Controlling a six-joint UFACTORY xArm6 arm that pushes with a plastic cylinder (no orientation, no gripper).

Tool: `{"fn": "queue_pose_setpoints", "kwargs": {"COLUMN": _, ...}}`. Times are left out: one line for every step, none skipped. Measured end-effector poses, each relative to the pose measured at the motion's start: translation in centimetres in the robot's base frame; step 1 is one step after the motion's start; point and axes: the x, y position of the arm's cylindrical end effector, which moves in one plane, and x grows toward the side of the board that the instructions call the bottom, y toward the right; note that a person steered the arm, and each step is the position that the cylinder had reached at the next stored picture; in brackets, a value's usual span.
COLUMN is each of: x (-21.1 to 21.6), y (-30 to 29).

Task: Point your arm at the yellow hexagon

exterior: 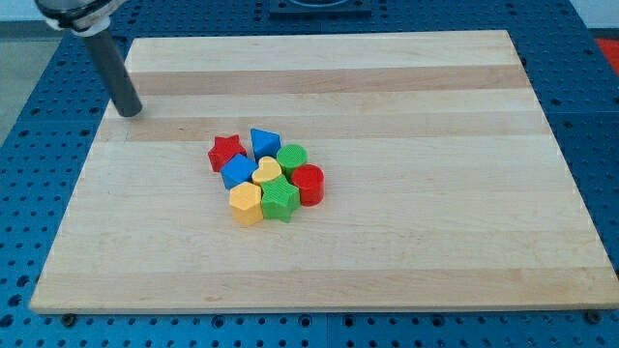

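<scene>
**Reaching for the yellow hexagon from the far corner**

Pointing is all we are asked to do, so we need no hold on anything — and we have no claw to open or close, only a straight dark rod. Our tip (129, 112) rests near the upper-left corner of the worktop (464, 242), well apart from every block.

We find the yellow hexagon (246, 204) at the lower-left edge of a tight cluster near the middle. It touches the green star (280, 199) on its right, and the yellow heart (267, 173) and a blue block (237, 171) sit just above it. Further up are the red star (225, 151), a blue triangle (263, 142) and a green cylinder (292, 158); a red cylinder (309, 184) closes the right side.

We judge the hexagon small, light and rigid, likely to slide easily on the smooth wood — a slight nudge would shift it and its neighbours. Its left and lower faces are free, so we would approach from the view's lower left and stop just short.
</scene>
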Motion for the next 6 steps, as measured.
{"fn": "queue_pose_setpoints", "kwargs": {"x": 5.3, "y": -1.6}}
{"fn": "queue_pose_setpoints", "kwargs": {"x": 10.0, "y": -1.1}}
{"fn": "queue_pose_setpoints", "kwargs": {"x": 12.8, "y": 3.7}}
{"fn": "queue_pose_setpoints", "kwargs": {"x": 14.1, "y": 11.0}}
{"fn": "queue_pose_setpoints", "kwargs": {"x": 16.0, "y": 16.1}}
{"fn": "queue_pose_setpoints", "kwargs": {"x": 19.2, "y": 18.3}}
